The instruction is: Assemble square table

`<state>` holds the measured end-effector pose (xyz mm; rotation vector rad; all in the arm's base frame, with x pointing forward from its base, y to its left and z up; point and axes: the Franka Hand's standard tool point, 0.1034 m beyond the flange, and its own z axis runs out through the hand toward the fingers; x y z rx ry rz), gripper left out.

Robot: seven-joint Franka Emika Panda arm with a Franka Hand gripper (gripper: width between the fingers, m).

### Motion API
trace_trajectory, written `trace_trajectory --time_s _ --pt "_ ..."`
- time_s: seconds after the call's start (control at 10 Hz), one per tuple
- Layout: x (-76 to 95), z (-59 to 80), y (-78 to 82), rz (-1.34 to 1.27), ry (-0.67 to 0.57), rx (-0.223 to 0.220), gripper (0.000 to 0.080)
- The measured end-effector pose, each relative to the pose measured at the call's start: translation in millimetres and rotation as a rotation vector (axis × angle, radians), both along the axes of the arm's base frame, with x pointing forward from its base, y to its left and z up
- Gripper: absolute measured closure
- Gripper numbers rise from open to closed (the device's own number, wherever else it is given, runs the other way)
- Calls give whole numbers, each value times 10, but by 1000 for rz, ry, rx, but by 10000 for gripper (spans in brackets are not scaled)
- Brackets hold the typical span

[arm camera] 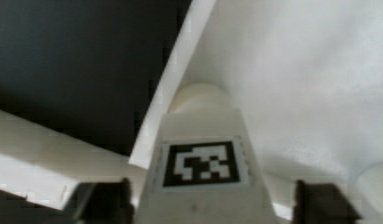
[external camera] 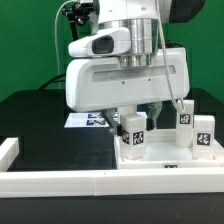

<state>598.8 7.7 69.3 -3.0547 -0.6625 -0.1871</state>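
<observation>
The square table's white slab (external camera: 168, 157) lies at the exterior view's right, against the front rail. Three small white posts with black-and-white tags stand on it: one (external camera: 133, 131) under my hand, and two (external camera: 184, 114) (external camera: 203, 132) further to the exterior view's right. My gripper (external camera: 133, 120) hangs straight down over the first post. In the wrist view that post (arm camera: 206, 140) stands between my dark fingers (arm camera: 99, 200), and my gripper (arm camera: 209, 205) straddles it. A narrow gap shows on at least one side, so the jaws are open around it. The slab (arm camera: 312, 70) fills only the right of the area behind.
A long white rail (external camera: 60, 182) edges the black table (external camera: 40, 125) at the front, with a raised end at the exterior view's left. The marker board (external camera: 88, 120) lies behind my hand. A green wall stands at the back.
</observation>
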Motion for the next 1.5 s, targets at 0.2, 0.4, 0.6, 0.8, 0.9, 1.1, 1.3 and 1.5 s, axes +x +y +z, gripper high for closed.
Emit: trace_trajectory --time_s 0.2,0.4,0.6,0.8,0.9,1.1,1.3,1.5 --pt "1 0 -1 0 0 0 512" --pt "1 0 -2 -27 0 5 512" --pt "1 1 -1 -140 4 19 512" --pt "-2 -3 -4 -319 8 40 511" --pt "-2 -7 -6 -377 4 47 511" --pt "-3 -11 -9 -603 1 81 511" --pt "-4 -11 -13 -822 8 110 509" --pt "-6 -14 2 -1025 18 137 509"
